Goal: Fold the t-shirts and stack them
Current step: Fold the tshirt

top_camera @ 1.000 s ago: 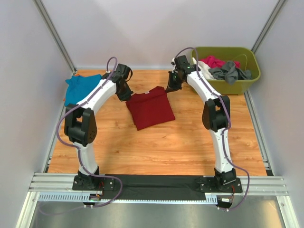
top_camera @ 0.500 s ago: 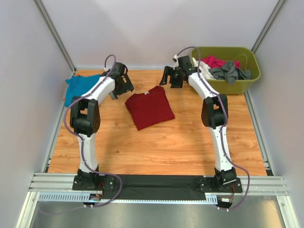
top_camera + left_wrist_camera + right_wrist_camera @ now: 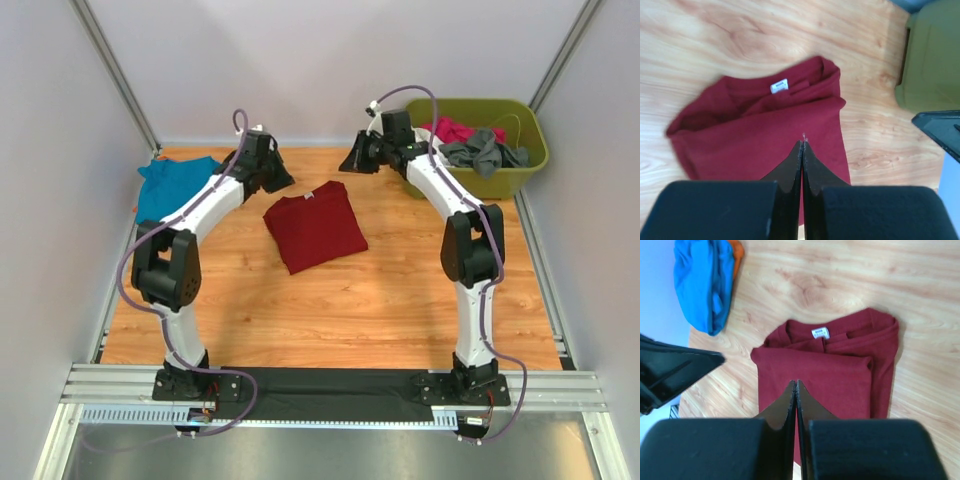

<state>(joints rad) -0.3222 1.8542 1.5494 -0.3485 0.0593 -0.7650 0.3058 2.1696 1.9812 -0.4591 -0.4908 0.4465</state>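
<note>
The dark red t-shirt (image 3: 315, 228) lies folded into a rough rectangle in the middle of the wooden table, its small white label (image 3: 779, 86) at the far edge. The teal-blue t-shirt (image 3: 172, 185) lies folded at the far left. My left gripper (image 3: 284, 182) hovers beyond the red shirt's far left corner, shut and holding nothing. My right gripper (image 3: 348, 163) hangs beyond the far right corner, also shut and empty. Both wrist views look down on the red shirt (image 3: 740, 125) (image 3: 840, 375) past the closed fingertips (image 3: 799, 150) (image 3: 791, 390).
An olive-green bin (image 3: 520, 178) at the far right holds pink, white and dark grey garments. A bit of orange cloth (image 3: 737, 250) shows beside the teal-blue shirt (image 3: 702, 285). Grey walls close in the table on the left, back and right.
Both grippers opened at the red shirt's far corners, then shut again empty. They have lifted and drawn back from the shirt, which stays folded in place.
</note>
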